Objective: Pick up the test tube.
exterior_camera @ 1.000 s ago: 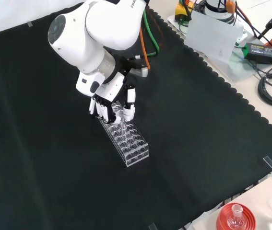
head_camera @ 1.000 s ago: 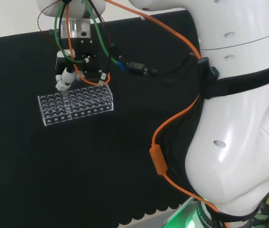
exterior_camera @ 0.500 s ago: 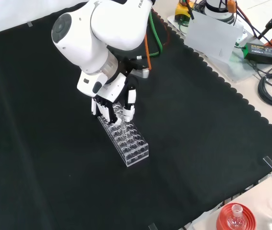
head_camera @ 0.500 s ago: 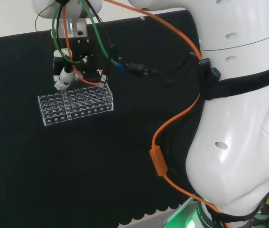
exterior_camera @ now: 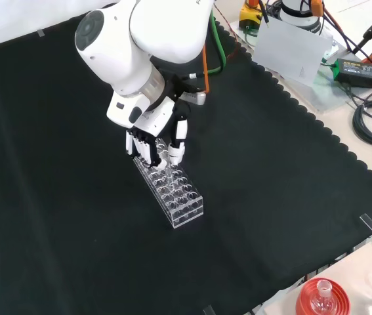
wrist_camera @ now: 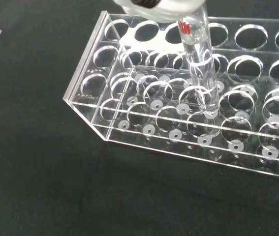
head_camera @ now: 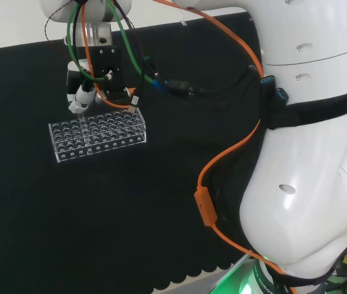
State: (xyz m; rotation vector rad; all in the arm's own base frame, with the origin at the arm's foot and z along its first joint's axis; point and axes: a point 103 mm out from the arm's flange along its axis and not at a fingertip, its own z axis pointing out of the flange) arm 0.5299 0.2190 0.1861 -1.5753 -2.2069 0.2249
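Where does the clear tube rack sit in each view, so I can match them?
Head view: rack left of centre, below the hand.
Front view: rack at centre, running diagonally below the hand.
Wrist view: rack close up, test tube in it.
Shared landmark: the hand at one rack end.

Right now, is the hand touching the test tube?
Touching. In the wrist view the hand grips the test tube at its upper end, above the rack.

Clear rack on black cloth
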